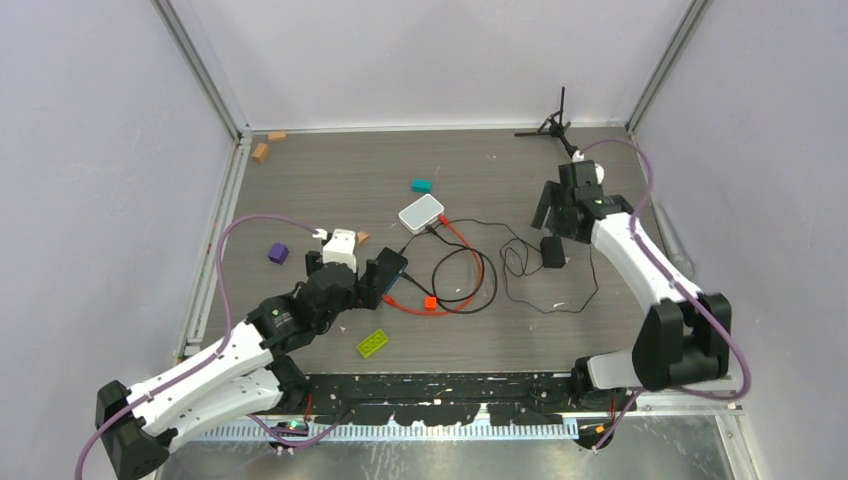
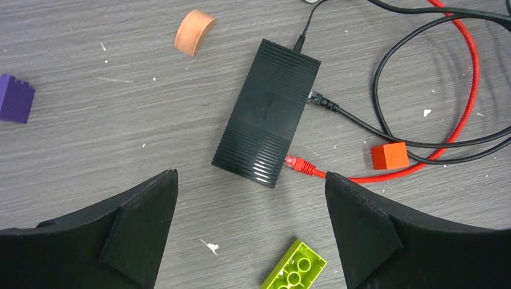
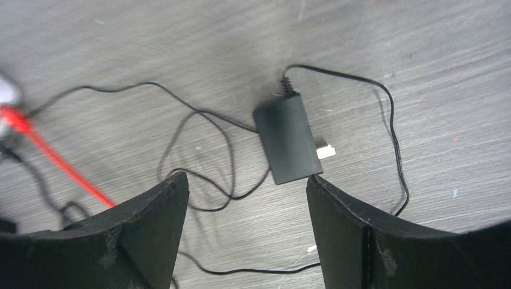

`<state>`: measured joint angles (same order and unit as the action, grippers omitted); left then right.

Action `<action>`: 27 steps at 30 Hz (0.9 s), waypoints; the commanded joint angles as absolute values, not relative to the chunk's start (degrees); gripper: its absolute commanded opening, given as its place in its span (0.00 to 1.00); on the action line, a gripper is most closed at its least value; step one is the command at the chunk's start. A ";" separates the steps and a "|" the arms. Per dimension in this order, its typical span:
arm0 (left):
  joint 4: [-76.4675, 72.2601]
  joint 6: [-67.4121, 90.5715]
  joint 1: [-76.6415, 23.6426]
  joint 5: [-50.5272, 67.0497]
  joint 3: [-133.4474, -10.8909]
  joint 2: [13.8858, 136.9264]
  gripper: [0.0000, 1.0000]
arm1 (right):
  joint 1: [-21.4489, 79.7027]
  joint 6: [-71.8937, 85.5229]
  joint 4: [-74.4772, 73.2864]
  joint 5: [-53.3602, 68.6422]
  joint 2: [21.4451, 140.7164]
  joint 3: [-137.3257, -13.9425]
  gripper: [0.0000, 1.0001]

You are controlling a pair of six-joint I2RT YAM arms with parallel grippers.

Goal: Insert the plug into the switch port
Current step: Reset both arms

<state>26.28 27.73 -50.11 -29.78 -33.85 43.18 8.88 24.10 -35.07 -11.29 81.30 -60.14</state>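
The red-orange cable [image 1: 470, 250] loops over the table. Its plug [image 2: 299, 164] is pushed into a port in the long side of the black ribbed switch box [image 2: 267, 114]. A black cable's plug [image 2: 319, 101] lies at the same side. My left gripper [image 2: 251, 205] is open and empty, hovering just short of the box and plug; it also shows in the top view [image 1: 372, 283]. My right gripper [image 3: 247, 205] is open and empty above the black power brick [image 3: 287, 138] and its thin wire.
A small white box [image 1: 421, 212] holds the red cable's other end. Loose blocks: orange-red cube [image 2: 389, 156], lime brick [image 2: 294, 268], purple block [image 2: 15, 98], orange wedge [image 2: 194, 32], teal block [image 1: 421, 185]. A small black tripod [image 1: 555, 125] stands at the back.
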 commanded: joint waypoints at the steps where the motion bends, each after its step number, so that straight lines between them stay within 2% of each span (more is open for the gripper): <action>1: 29.53 29.50 -49.76 -30.72 -35.44 41.18 0.94 | 8.64 22.97 -37.44 -5.98 70.58 -64.25 0.77; 7: 35.47 33.42 -49.83 -34.05 -35.14 41.60 0.96 | 8.66 20.12 -37.31 9.77 54.32 -59.97 0.77; 17: 37.59 36.64 -49.83 -35.40 -34.49 38.35 0.97 | 8.67 29.27 -31.47 6.34 19.63 -37.51 0.77; 21: 39.13 34.50 -49.91 -36.82 -36.11 35.18 0.97 | 8.65 33.09 -28.92 5.95 13.18 -30.95 0.77; 27: 38.35 32.89 -49.92 -38.24 -34.32 29.75 0.97 | 8.68 33.31 -26.67 5.30 12.83 -27.54 0.77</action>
